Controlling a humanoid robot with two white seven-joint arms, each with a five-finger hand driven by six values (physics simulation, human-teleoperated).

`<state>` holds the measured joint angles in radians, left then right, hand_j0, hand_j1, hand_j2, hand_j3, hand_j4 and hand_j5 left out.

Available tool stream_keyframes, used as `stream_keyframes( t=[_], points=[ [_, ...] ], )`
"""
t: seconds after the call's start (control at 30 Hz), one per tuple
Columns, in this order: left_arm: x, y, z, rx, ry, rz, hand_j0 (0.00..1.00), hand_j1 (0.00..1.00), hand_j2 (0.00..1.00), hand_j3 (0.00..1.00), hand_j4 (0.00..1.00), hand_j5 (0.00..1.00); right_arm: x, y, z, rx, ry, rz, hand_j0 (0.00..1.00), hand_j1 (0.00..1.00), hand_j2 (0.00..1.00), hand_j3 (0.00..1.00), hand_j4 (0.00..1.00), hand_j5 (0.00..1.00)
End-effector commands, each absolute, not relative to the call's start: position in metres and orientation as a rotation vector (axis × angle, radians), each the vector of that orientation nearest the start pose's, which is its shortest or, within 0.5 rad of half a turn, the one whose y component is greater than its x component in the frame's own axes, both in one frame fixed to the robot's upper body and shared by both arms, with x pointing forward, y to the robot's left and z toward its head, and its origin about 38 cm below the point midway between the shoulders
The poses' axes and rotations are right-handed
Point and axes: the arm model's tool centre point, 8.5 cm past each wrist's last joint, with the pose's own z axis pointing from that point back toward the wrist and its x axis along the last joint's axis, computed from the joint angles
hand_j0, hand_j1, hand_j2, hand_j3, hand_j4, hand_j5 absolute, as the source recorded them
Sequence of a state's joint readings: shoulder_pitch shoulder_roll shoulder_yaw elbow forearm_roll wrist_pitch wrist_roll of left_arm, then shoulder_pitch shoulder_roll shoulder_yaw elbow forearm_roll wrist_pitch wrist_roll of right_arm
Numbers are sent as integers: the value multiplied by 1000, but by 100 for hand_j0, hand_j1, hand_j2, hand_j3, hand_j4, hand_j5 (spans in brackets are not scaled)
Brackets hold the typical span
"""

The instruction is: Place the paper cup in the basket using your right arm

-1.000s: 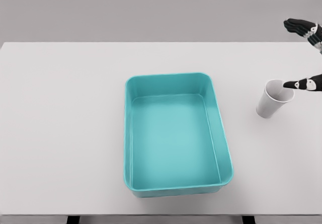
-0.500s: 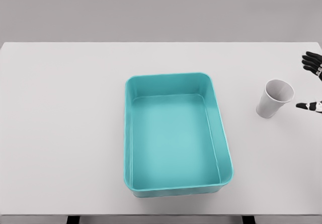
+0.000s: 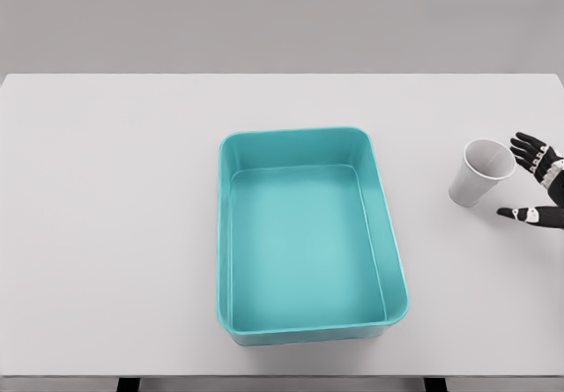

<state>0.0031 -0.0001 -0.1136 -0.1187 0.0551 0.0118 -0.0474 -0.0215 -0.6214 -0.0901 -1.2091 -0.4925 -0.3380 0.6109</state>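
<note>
While fingers spread, right hand [image 3: 539, 185] flanks tapered paper cup [image 3: 480, 172].

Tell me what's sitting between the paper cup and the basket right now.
Nothing: the head view shows only bare white table between the paper cup and the basket.

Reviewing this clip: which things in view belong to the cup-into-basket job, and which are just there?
Part of the job:
- paper cup, white, standing on the table right of the basket
- basket, teal, nothing in it
- right robot hand, fingers spread, beside the cup, not gripping it

Just there:
- table, white, carrying everything; nothing else lies on it
</note>
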Motion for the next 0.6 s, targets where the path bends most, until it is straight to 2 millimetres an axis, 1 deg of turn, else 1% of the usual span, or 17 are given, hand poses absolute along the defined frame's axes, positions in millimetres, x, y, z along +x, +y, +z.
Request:
stream_keyframes(
  t=[0.0,0.07,0.1,0.17,0.27,0.37,0.57],
  points=[
    [38,263,-263,30,-100,-65,100,100,100,100,100,100,343,-466,86,89,-1558,476,100,100,100,100,100,100],
    [38,263,-263,30,-101,-65,100,100,100,100,100,100,350,-464,86,93,-1554,486,100,100,100,100,100,100],
    [38,263,-263,30,-98,-65,100,100,100,100,100,100,353,-457,81,109,-1559,469,100,100,100,100,100,100],
    [38,263,-263,30,-101,-65,100,100,100,100,100,100,361,-447,80,131,-1565,478,100,100,100,100,100,100],
    [38,263,-263,30,-100,-65,100,100,100,100,100,100,362,-446,78,131,-1559,479,100,100,100,100,100,100],
    [38,263,-263,30,-101,-65,100,100,100,100,100,100,361,-439,71,137,-1549,485,100,100,100,100,100,100],
    [38,263,-263,30,-98,-65,100,100,100,100,100,100,363,-437,72,138,-1553,486,100,100,100,100,100,100]
  ],
)
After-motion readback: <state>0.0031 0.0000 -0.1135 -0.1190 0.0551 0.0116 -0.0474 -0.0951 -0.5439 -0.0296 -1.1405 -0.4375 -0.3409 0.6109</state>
